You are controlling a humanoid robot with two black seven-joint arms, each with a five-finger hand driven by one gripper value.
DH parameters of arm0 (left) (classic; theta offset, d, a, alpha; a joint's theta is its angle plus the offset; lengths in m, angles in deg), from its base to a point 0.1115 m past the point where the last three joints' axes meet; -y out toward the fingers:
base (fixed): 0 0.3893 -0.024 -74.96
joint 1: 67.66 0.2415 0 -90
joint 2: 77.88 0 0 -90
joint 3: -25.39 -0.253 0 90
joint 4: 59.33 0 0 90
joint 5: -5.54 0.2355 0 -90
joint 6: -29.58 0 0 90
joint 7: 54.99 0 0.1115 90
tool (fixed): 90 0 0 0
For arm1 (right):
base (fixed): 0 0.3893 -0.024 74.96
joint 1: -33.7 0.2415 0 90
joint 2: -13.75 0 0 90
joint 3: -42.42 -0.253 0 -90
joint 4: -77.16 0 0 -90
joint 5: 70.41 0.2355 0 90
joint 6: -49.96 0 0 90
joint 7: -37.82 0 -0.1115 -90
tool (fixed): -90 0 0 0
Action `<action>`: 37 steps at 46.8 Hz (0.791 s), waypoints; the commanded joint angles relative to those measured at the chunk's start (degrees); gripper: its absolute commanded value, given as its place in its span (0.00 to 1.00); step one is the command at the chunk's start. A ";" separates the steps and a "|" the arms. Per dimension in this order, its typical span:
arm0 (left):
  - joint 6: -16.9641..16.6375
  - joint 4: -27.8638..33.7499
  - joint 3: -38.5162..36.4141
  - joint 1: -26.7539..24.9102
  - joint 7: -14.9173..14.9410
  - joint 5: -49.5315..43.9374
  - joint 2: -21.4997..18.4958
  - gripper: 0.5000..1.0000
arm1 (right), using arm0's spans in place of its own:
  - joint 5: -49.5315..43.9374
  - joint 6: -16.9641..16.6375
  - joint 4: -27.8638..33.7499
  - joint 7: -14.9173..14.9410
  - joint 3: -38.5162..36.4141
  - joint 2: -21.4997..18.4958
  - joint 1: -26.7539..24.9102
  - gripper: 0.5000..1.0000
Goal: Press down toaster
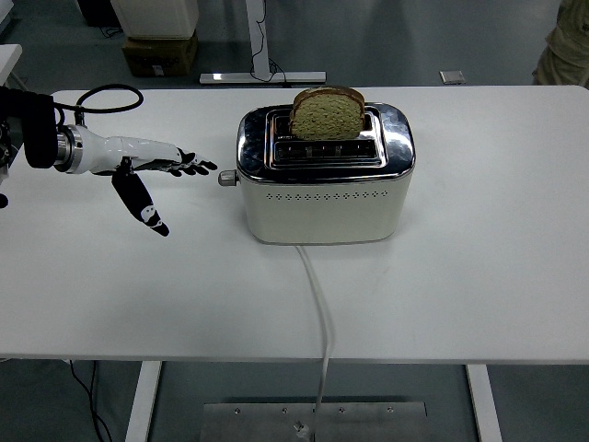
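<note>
at toaster [324,189] left end, lever [225,178] up; left hand [152,166] near, fingers [195,168] spread, empty; place fingertips atop lever, push straight down.

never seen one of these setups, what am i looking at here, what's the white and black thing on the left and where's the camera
The camera sits high on a humanoid robot and looks forward and down over a white table, whose near edge is at the bottom of the picture.

The white and black thing is the robot's left hand, a five-fingered hand on a black arm that comes in from the left edge. Its fingers are stretched out and hold nothing, and they point at a small lever knob on the left end of the toaster, just short of it.

The cream and chrome toaster stands mid-table with a slice of bread sticking up out of a slot. Its white cord runs toward the near edge. The right arm is not in the picture. Someone's clothing shows at the top right corner.
</note>
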 commanded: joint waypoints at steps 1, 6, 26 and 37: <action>0.00 -0.08 0.00 0.01 0.02 -0.03 0.00 1.00 | 0.00 0.09 0.02 0.02 0.00 0.00 0.00 1.00; 0.00 -0.35 0.00 0.10 0.02 -0.03 0.53 1.00 | 0.00 0.00 0.02 0.02 0.00 0.00 0.00 1.00; 0.00 -1.66 -0.08 0.19 0.02 -0.03 2.55 1.00 | 0.00 0.00 0.02 0.02 0.00 0.00 0.00 1.00; 0.00 -1.66 -0.08 0.81 0.02 -0.03 2.55 1.00 | 0.00 0.09 0.02 0.02 0.00 0.00 0.00 1.00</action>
